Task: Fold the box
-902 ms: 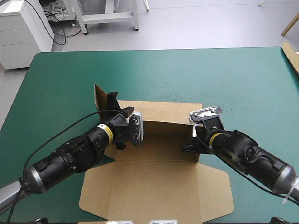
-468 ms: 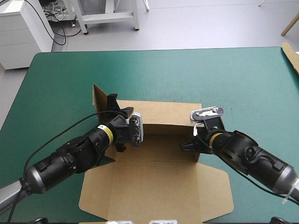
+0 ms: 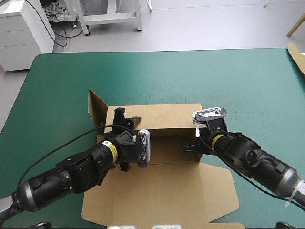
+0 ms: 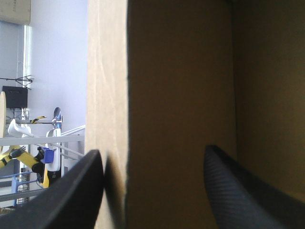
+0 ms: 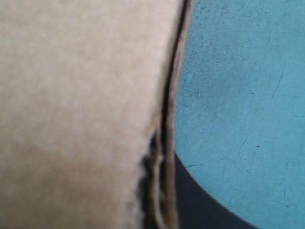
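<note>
presently noted mid-fold, with the box point(image 3: 162, 191) at the middle of the teal-green cover point(image 3: 228, 71), lid flat toward the near edge.
found the far wall raised and the left side flap point(image 3: 97, 109) standing loose, angled outward. recorded the left gripper point(image 3: 127, 117) spread wide, straddling a raised wall without pinching it. recorded the right gripper point(image 3: 189, 146) clamped on the board at the right corner. judged at risk of the untucked flap falling open or the wall buckling, should one arm push while the other holds fast; likewise of dragging the whole sheet across the cover.
</note>
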Available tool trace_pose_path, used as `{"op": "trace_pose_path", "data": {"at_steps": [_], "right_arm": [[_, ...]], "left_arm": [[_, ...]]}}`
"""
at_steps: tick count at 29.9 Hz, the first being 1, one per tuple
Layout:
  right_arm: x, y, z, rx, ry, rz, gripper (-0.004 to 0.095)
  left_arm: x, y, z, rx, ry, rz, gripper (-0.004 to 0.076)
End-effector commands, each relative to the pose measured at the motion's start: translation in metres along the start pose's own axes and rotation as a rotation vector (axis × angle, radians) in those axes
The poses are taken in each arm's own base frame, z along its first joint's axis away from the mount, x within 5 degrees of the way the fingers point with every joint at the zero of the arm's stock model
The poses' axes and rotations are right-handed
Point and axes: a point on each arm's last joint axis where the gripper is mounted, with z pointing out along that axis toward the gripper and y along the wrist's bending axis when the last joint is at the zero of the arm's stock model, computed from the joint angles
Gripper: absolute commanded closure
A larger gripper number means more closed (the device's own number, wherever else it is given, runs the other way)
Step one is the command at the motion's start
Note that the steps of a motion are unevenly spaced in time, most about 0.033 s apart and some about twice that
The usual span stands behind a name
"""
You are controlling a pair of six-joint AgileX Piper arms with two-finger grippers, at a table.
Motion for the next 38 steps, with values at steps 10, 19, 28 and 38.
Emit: {"op": "trace_pose_path", "data": {"at_steps": [10, 19, 28, 38], "right_arm": [[-0.021, -0.013, 0.006, 0.019, -0.078, 0.023, 0.0928], [-0.021, -0.014, 0.007, 0.021, -0.076, 0.026, 0.0929], [-0.028, -0.029, 0.002, 0.028, -0.017, 0.065, 0.093], [-0.062, -0.05, -0.024, 0.103, 0.058, 0.059, 0.0929]], "left_arm": [[-0.015, 0.005, -0.056, -0.054, -0.137, -0.058, 0.0282], [-0.019, 0.005, -0.06, -0.074, -0.158, -0.018, 0.0306], [-0.026, 0.008, -0.062, -0.103, -0.242, -0.008, 0.0351], [-0.033, 0.047, -0.08, -0.163, -0.178, -0.184, 0.0527]]}}
